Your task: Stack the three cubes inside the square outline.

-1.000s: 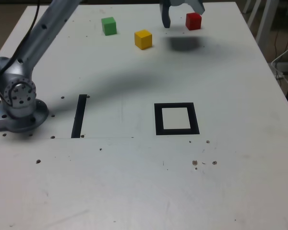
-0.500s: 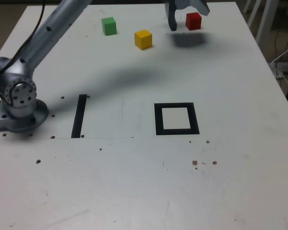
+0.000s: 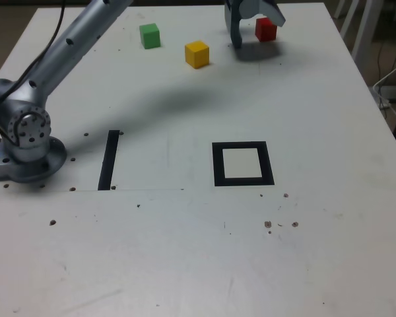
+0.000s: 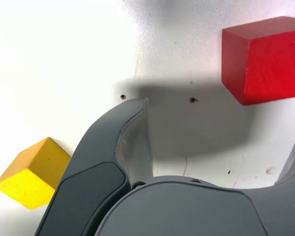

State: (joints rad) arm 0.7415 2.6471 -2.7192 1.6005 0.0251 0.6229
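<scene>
While the grey gripper (image 3: 254, 25) hangs spread wide and empty at the white table's (image 3: 330, 198) far edge in the exterior view, the small red cube (image 3: 266, 29) sits just beyond its fingers. The yellow cube (image 3: 197, 53) and green cube (image 3: 149, 35) lie further along that edge; the black square outline (image 3: 243, 164) is mid-table, bare room between.

From the wrist view, the red cube (image 4: 265, 59) lies off-centre of the open gripper (image 4: 216, 142): centre the jaws over it before descending. The yellow cube (image 4: 32, 172) stays clear.
</scene>
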